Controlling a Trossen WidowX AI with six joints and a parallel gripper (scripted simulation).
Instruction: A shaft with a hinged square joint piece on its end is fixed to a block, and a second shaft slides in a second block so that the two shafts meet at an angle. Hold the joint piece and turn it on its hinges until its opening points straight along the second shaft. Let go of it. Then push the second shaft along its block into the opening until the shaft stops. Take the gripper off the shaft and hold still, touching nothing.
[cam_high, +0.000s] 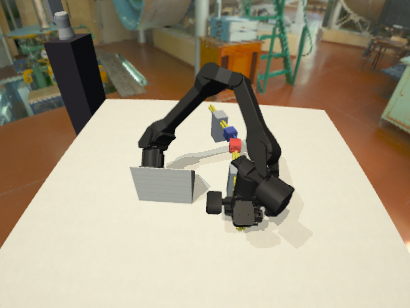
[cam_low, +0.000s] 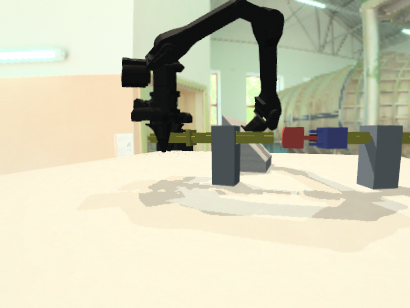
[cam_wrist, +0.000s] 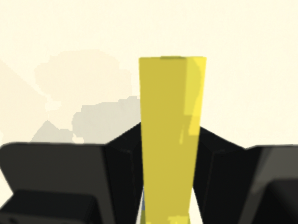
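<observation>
The red joint piece (cam_high: 235, 145) (cam_low: 292, 137) is hinged to a blue piece (cam_high: 230, 133) (cam_low: 334, 137) on the first shaft (cam_high: 212, 108) (cam_low: 358, 137), which its grey block (cam_high: 218, 131) (cam_low: 379, 160) bears. The red piece looks turned toward the second shaft (cam_high: 235, 156) (cam_low: 254, 137) (cam_wrist: 167, 100); its opening does not show. The second shaft runs through the nearer grey block (cam_high: 230, 181) (cam_low: 225, 160). A small gap shows between its tip and the red piece in the exterior view. My gripper (cam_low: 164, 141) (cam_wrist: 165, 125) is shut on this shaft near its outer end, beyond its collar (cam_low: 189, 137).
A grey slanted panel (cam_high: 164, 186) (cam_low: 256, 156) stands by the arm's base (cam_high: 152, 158), left of the shafts in the top view. A tall black pillar (cam_high: 77, 77) stands behind the table. The arm arches over the table beside the blocks.
</observation>
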